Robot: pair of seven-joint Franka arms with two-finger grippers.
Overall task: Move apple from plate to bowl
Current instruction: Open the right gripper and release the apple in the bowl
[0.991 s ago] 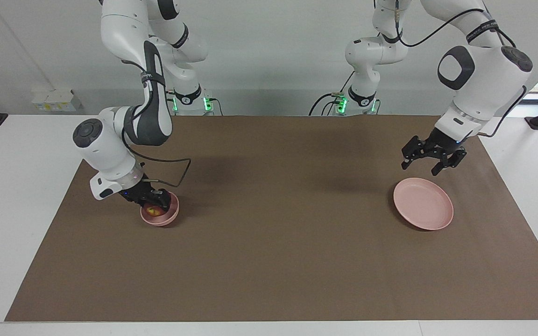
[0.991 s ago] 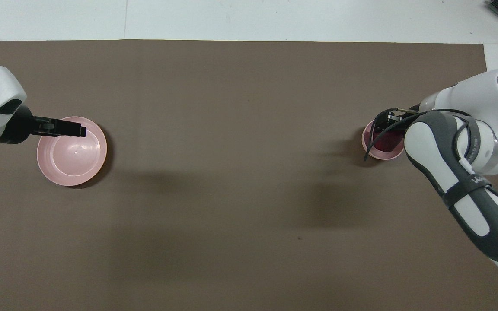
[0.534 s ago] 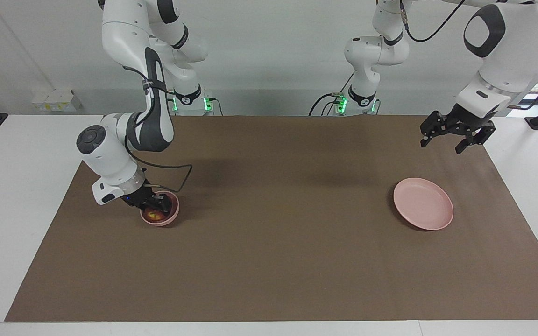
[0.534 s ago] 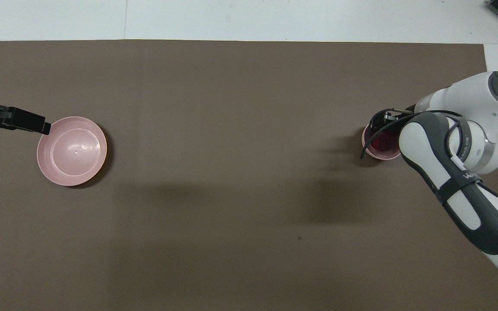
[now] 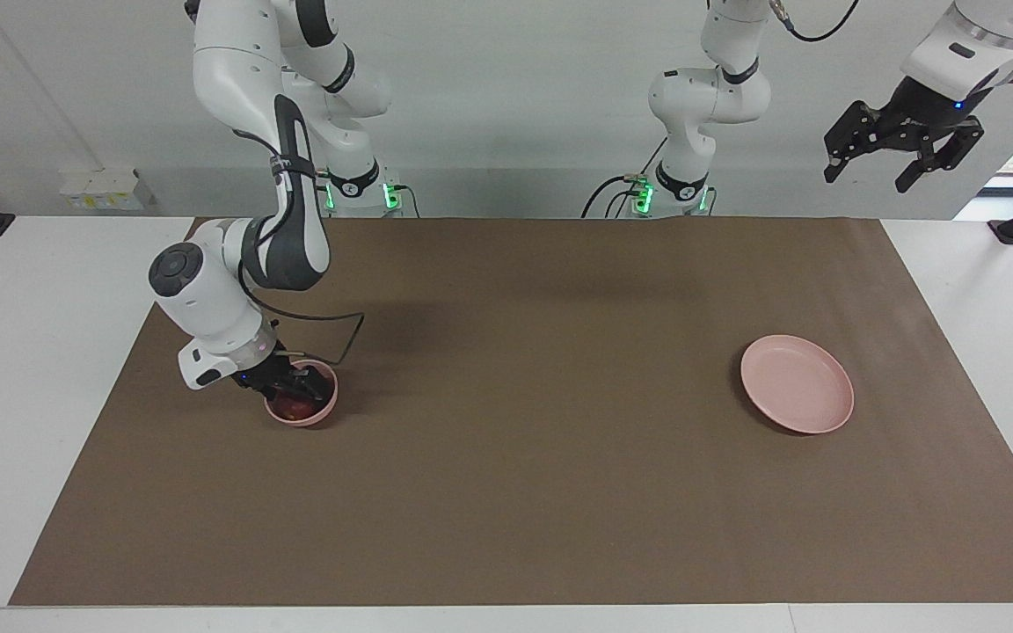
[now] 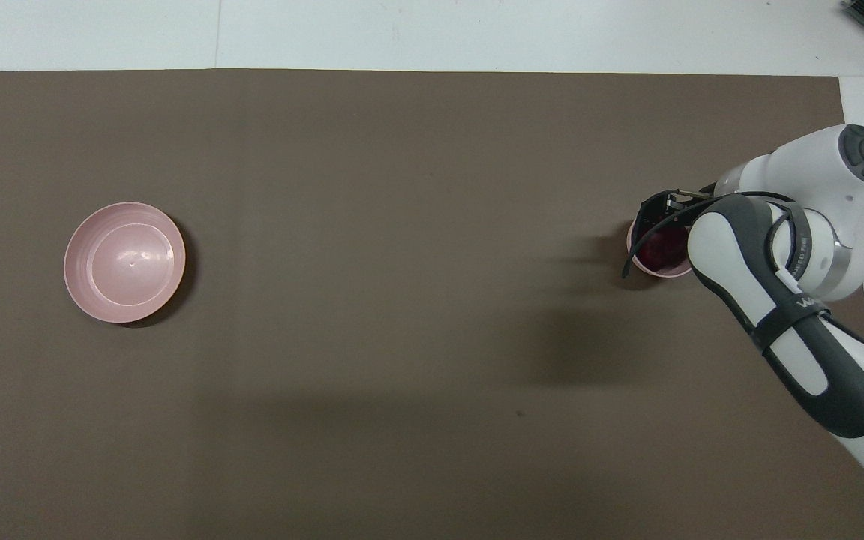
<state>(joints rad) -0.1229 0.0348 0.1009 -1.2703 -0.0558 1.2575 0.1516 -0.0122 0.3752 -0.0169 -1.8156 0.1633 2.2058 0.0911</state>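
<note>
— How is each tool being held?

— The right tool [image 5: 295, 384] is being lowered into the bowl [image 5: 302, 406], around the apple [image 5: 294, 407]; its grip cannot be told. The left tool [image 5: 902, 145] is being held spread, high above the surface [image 5: 506, 492] and well apart from the bare plate [image 5: 797, 383].

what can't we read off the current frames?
- Right gripper at the bowl: its dark fingers merge with the apple in the facing view, so where they end cannot be told.
- Overhead view: the right arm's forearm covers part of the bowl; only a sliver of apple shows.
- Overhead view: the left gripper is cut off by the frame edge beside the plate.
</note>
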